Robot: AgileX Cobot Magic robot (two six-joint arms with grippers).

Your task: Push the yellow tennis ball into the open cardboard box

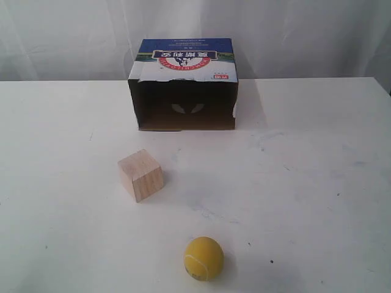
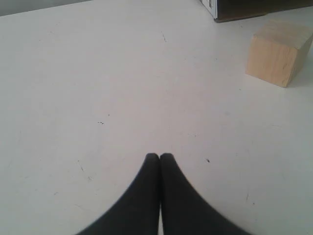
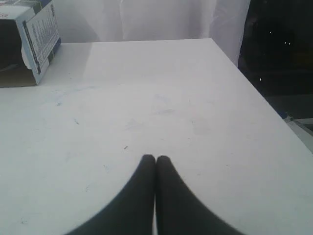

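The yellow tennis ball [image 1: 204,258] rests on the white table near the front edge of the exterior view. The open cardboard box [image 1: 184,85] lies on its side at the back, its dark opening facing the ball; a corner of it shows in the left wrist view [image 2: 244,9] and its printed side in the right wrist view [image 3: 30,41]. Neither arm appears in the exterior view. My left gripper [image 2: 159,157] is shut with nothing in it, over bare table. My right gripper [image 3: 155,158] is shut and empty too. Neither wrist view shows the ball.
A pale wooden cube [image 1: 140,174] stands between ball and box, left of the straight line between them, also in the left wrist view [image 2: 279,51]. The table's right edge [image 3: 254,88] drops off to a dark floor. A white curtain hangs behind.
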